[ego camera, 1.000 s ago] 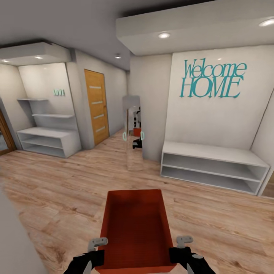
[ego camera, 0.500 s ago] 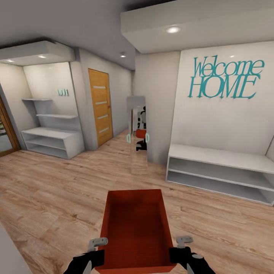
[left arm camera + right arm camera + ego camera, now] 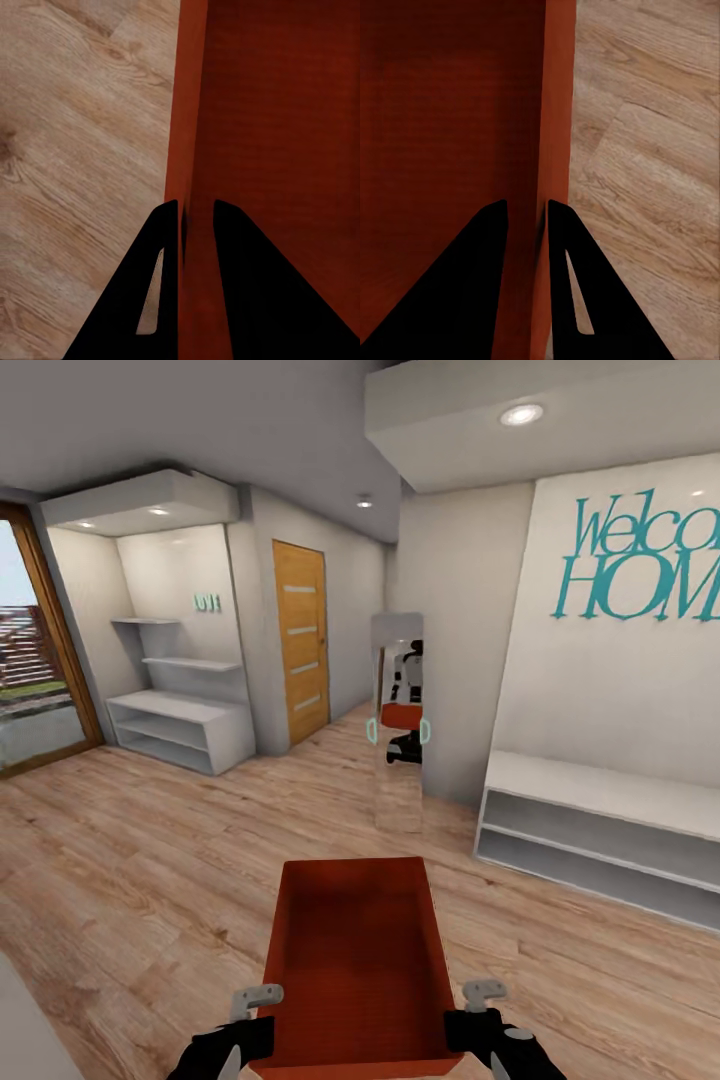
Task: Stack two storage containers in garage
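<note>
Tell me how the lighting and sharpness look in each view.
Head view: even light from recessed ceiling spots, wide-angle bending of walls, mirror reflecting the robot. Left wrist view: fingers black silhouettes, storage container wall softly blurred. Right wrist view: the same, plank floor grain clearer.

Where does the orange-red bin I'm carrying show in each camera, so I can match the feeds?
Head view: bin at bottom centre, held over the wood floor between both arms.
Left wrist view: its side wall runs between the left pincer fingers, interior beyond.
Right wrist view: its other side wall runs between the right pincer fingers.
Shared landmark: the floor.
</note>
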Motion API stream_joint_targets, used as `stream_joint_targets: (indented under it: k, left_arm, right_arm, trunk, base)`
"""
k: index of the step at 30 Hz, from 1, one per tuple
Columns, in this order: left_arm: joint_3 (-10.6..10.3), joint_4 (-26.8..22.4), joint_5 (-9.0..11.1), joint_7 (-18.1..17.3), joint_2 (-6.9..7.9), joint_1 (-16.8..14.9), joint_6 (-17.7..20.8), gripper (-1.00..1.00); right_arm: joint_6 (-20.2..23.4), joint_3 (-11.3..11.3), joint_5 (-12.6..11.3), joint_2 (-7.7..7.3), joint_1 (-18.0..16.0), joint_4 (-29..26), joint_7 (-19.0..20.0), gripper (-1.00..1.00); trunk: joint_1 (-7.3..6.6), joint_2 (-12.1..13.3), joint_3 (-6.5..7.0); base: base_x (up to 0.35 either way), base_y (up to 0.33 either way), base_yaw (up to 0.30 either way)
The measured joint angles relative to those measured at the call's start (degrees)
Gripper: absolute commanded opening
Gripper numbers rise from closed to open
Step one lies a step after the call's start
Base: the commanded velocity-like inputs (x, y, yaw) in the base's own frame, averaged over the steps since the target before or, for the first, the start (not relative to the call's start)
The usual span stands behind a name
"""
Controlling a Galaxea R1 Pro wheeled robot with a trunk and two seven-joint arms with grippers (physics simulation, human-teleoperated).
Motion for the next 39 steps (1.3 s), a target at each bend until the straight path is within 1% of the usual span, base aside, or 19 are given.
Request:
stream_joint_targets:
  k: [11, 20, 39]
  left_arm:
    - [0.0, 0.0, 0.0, 0.0, 0.0, 0.0, 0.0, -1.0]
    - [0.03, 0.01, -0.11, 0.0, -0.06, -0.01, 0.0, -1.0]
    - [0.01, 0.0, -0.03, 0.0, -0.01, 0.0, 0.0, -1.0]
  right_arm:
    - [0.0, 0.0, 0.0, 0.0, 0.0, 0.0, 0.0, -1.0]
    - [0.01, 0.05, -0.09, -0.06, 0.01, -0.01, 0.02, -1.0]
    - [0.0, 0.01, -0.01, -0.01, 0.0, 0.0, 0.0, -1.0]
  trunk:
    - [0.0, 0.0, 0.0]
    - [0.0, 0.0, 0.0]
    - [0.0, 0.0, 0.0]
  base:
    - [0.327, 0.0, 0.191]
    - [0.327, 0.0, 0.055]
    - [0.327, 0.0, 0.248]
